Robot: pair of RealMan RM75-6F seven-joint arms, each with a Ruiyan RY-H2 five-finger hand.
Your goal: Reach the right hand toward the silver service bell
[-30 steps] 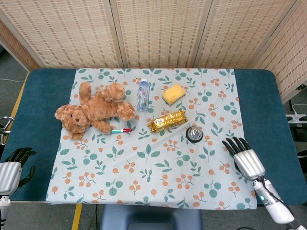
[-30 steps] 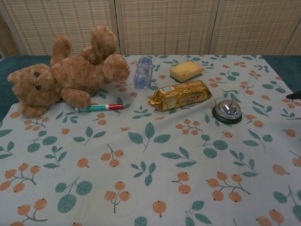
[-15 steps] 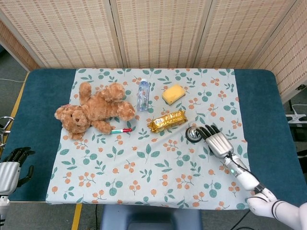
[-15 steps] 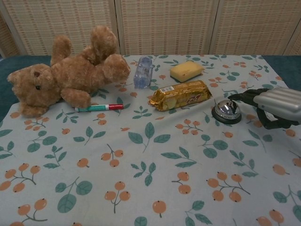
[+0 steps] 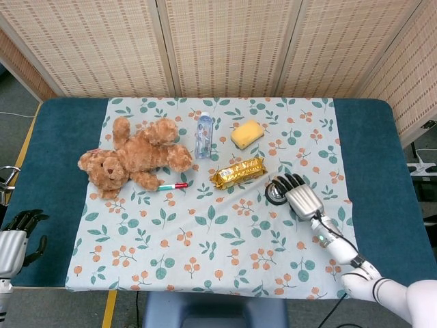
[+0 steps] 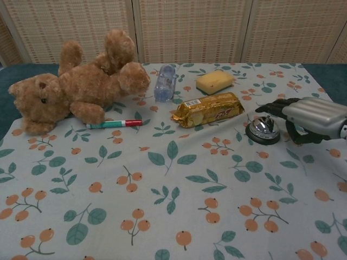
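Wide bare stretch of leafy cloth (image 5: 225,239) toward the near counter (image 5: 372,157) edge. Silver bell (image 6: 262,130) right of the gold snack pack (image 6: 208,110), right robot hand (image 6: 306,116) over its far-right side, fingers (image 6: 274,106) together, empty. Left robot hand (image 5: 15,239) off the near-left corner, fingers apart.

Print shows on the gold snack packet (image 6: 207,110), but too blurred to read.
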